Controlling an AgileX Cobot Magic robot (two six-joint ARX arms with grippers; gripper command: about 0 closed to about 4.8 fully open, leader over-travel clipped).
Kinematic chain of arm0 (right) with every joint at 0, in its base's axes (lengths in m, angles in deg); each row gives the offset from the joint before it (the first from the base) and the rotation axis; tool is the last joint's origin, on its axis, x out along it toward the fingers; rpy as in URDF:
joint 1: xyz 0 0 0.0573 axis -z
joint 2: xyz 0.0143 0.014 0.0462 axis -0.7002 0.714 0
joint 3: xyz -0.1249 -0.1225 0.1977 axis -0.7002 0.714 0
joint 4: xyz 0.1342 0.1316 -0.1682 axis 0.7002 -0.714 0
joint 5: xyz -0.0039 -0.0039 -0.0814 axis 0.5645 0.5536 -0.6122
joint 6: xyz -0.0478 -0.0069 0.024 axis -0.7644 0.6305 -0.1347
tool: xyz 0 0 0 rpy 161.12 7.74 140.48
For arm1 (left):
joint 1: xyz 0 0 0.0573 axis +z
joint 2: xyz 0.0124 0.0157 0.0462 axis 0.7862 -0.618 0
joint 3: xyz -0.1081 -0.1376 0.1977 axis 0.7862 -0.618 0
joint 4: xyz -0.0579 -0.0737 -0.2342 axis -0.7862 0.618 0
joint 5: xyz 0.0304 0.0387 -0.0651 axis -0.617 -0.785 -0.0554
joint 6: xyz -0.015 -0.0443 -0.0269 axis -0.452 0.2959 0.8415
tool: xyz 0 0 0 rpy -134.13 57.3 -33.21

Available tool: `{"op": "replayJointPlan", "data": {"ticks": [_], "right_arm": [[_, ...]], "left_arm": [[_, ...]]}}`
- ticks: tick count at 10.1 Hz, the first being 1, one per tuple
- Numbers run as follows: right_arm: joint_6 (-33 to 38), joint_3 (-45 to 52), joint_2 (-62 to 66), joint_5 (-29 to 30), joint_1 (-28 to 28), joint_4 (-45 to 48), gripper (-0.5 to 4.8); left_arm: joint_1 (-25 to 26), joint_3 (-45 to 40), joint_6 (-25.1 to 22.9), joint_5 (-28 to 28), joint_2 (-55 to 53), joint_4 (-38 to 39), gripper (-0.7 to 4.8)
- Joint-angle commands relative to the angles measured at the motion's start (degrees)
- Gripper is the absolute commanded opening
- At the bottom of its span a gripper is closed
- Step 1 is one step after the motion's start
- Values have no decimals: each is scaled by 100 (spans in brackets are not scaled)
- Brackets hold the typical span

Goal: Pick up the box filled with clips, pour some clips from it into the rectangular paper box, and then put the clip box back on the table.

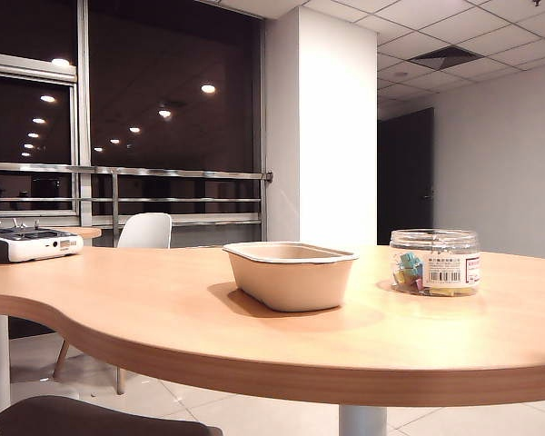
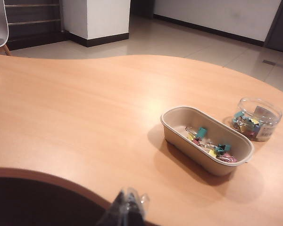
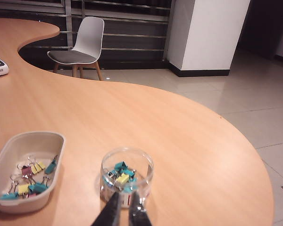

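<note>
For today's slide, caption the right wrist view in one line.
Right gripper in front of the upright clip jar; clips already in the paper-pulp tray.

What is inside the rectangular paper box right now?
The wrist views show the rectangular paper box holding a loose scatter of coloured clips on its floor. In the exterior view its wall hides the inside completely.

The box filled with clips [image 1: 434, 262], a short round clear jar with a white barcode label, stood upright and open on the table [image 1: 163, 309], near its right edge. Just beside it the rectangular paper box [image 1: 291, 274] held several coloured clips [image 2: 212, 143].
</note>
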State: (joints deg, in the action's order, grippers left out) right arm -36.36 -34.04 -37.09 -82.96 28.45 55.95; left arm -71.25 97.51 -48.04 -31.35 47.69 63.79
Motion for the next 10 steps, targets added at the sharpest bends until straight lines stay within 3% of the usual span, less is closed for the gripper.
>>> {"op": "replayJointPlan", "data": {"ticks": [1, 3, 4, 5, 8, 10], "right_arm": [[39, 162, -935, 96, 7, -824, 35], [39, 162, -1102, 105, 15, -1147, 36], [39, 162, -1104, 103, 15, -1147, 36], [37, 162, -1104, 125, 9, -1147, 35], [37, 162, -1110, 142, 13, -1147, 35], [37, 162, -1126, 142, 11, -1147, 35]], "left_arm": [[0, -793, 17, -37, 2, -1014, -6], [0, -1473, -7, -70, 42, -1585, -6], [260, -1569, -101, -81, 52, -1534, -6], [1958, -1915, -407, 804, 63, -2122, -6], [2299, -2002, -389, 542, 63, -2131, -6], [2310, -2002, -507, 61, 63, -2085, -6]]}}
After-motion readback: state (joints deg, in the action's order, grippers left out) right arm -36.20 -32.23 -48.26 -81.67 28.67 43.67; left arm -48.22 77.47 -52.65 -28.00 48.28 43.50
